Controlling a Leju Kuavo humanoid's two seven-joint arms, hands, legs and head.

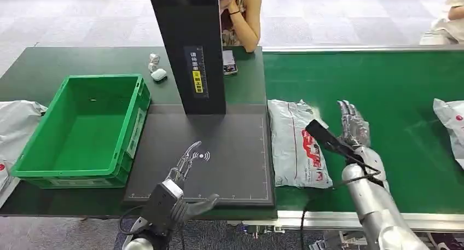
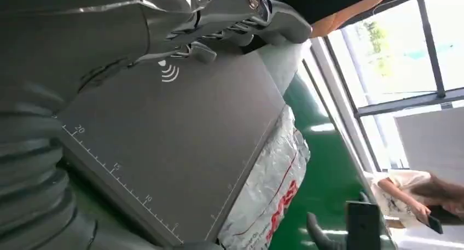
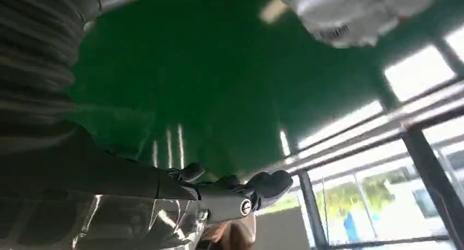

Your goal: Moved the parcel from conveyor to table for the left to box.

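My right hand [image 1: 353, 124] is stretched out flat over the green conveyor [image 1: 405, 86], fingers apart and holding nothing, just beside the right edge of the parcel [image 1: 298, 143]. That parcel, a grey plastic mailer with red print, lies flat on the belt at its left end, its left edge right against the dark scanning mat [image 1: 230, 151]; from my left wrist I see it along the mat's right side [image 2: 273, 190]. My left hand [image 1: 186, 165] hovers over the lower part of the mat near the white wireless mark [image 1: 203, 156], fingers extended and spread, thumb out to the side, empty. From that wrist the fingers [image 2: 230, 12] reach out above the same mark [image 2: 169, 70], with the ruler scale [image 2: 109, 173] printed along the mat's edge. The green crate [image 1: 82, 129] sits to the left of the mat, touching its edge, on the dark green table [image 1: 38, 64]. A tall black post [image 1: 189, 47] with a yellow label stands at the back of the mat. Behind it a person [image 1: 241, 15] leans at the table, a phone [image 1: 230, 62] lying near them, and a few small white items [image 1: 156, 67] rest left of the post. Another grey parcel [image 1: 451, 124] lies at the belt's right edge, well apart from my right hand, and more grey bags [image 1: 16, 124] sit left of the crate.
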